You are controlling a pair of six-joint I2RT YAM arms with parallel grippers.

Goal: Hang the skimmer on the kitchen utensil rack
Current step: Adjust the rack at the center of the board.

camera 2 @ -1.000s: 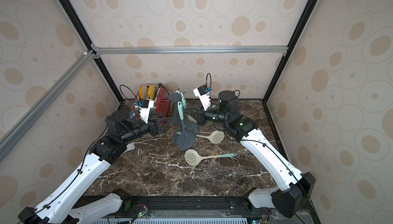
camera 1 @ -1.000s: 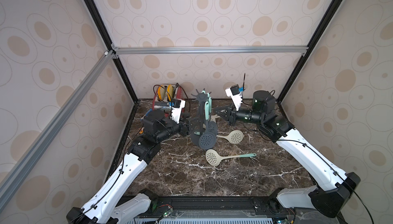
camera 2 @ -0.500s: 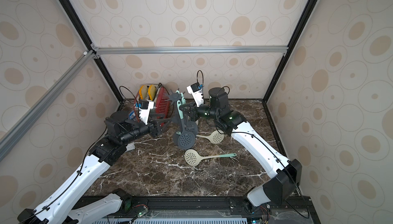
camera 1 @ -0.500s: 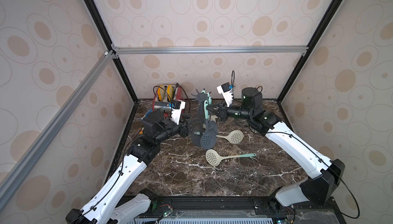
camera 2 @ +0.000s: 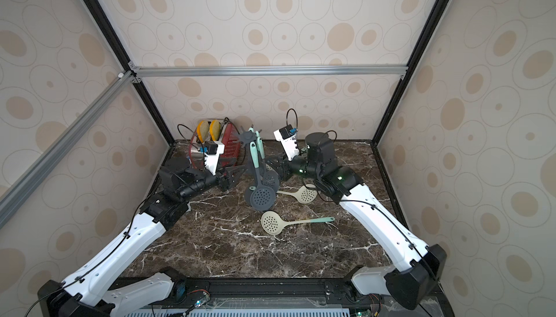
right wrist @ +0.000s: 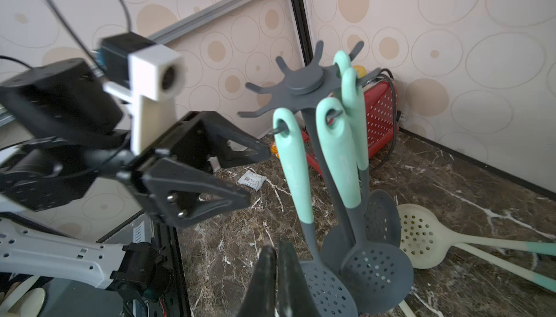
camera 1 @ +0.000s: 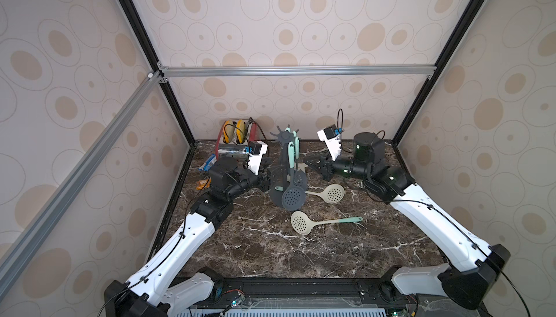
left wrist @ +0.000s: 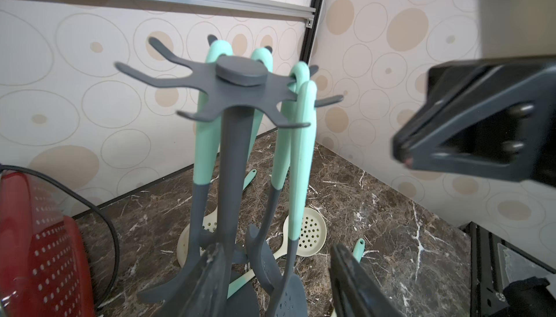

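The kitchen utensil rack point(camera 1: 282, 136) point(camera 2: 249, 136) stands at the back middle, and four dark utensils with mint handles point(camera 1: 293, 197) hang from its hooks. Several cream utensils lie on the marble: one point(camera 1: 301, 222) in front of the rack, one point(camera 1: 332, 193) to its right, and more behind it. My left gripper point(camera 1: 272, 174) point(left wrist: 279, 282) is open beside the rack's left, its fingertips just short of the hanging utensils, gripping nothing. My right gripper point(camera 1: 308, 160) point(right wrist: 278, 270) is shut and empty, pointing at the rack from the right with a small gap.
A red toaster point(camera 1: 237, 138) holding yellow items stands at the back left behind the left arm, with its black cable. Small packets point(camera 1: 207, 162) lie by the left wall. The enclosure's walls and black frame posts close in the back and sides.
The right arm swung in towards the rack, then drew back to the right, its gripper still shut. The left arm has hardly moved. The skimmers on the table lie as before.
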